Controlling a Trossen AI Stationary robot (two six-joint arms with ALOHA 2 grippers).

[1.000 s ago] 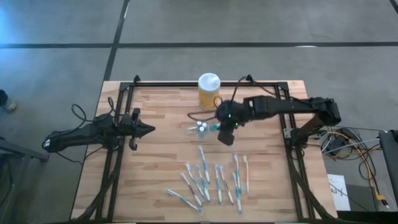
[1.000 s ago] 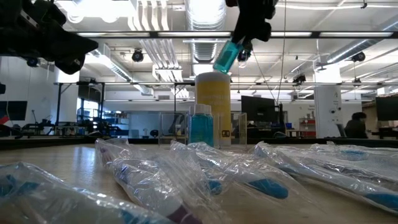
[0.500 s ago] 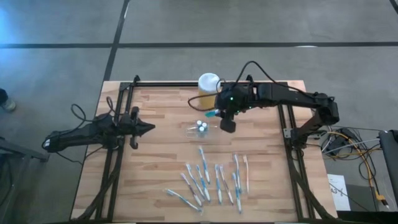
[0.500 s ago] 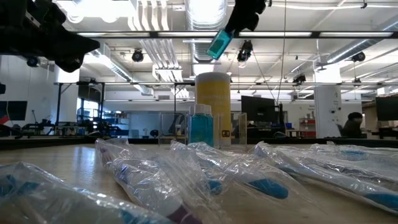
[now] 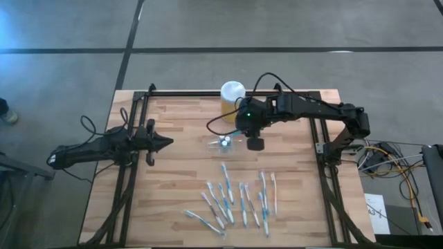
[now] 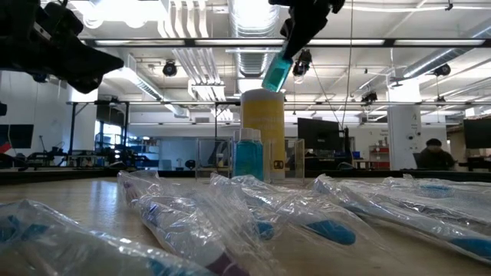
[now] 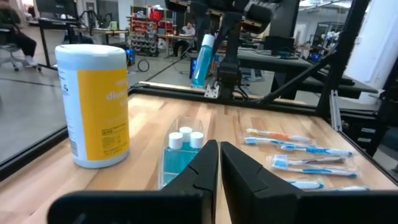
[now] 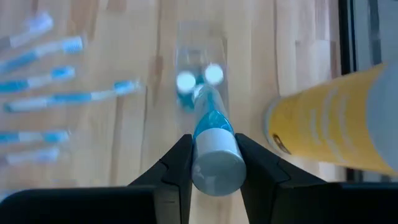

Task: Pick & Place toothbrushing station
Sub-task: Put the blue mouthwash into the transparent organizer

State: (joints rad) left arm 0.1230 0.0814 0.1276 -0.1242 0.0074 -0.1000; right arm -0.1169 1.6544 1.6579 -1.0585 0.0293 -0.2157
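While the left gripper (image 5: pixel 166 144) waits raised over the left half of the tabletop (image 5: pixel 180 187) with its two fingers pressed together on nothing, the right gripper (image 5: pixel 243 128) hangs in the air above the middle of the tabletop, clenched on a small blue bottle (image 8: pixel 210 144) with a white cap. In the right wrist view the bottle sits squeezed between the two dark fingers, cap toward the camera and its blue body pointing down at the clear holder (image 8: pixel 200 59) below. The low view shows the bottle (image 6: pixel 277 72) tilted and well clear of the wood, appearing just above the top of the yellow jar (image 6: pixel 262 132). The holder (image 5: pixel 223 142) rests on the tabletop just in front of the yellow jar (image 5: pixel 232 100) and already contains three white-capped blue bottles (image 7: pixel 184 140) standing upright side by side. The toothbrushes (image 5: pixel 232 200), each in a clear wrapper, lie scattered flat across the near part of the tabletop, well apart from the holder. In the room beyond the table a person (image 6: pixel 433 153) is visible at the far right of the low view.
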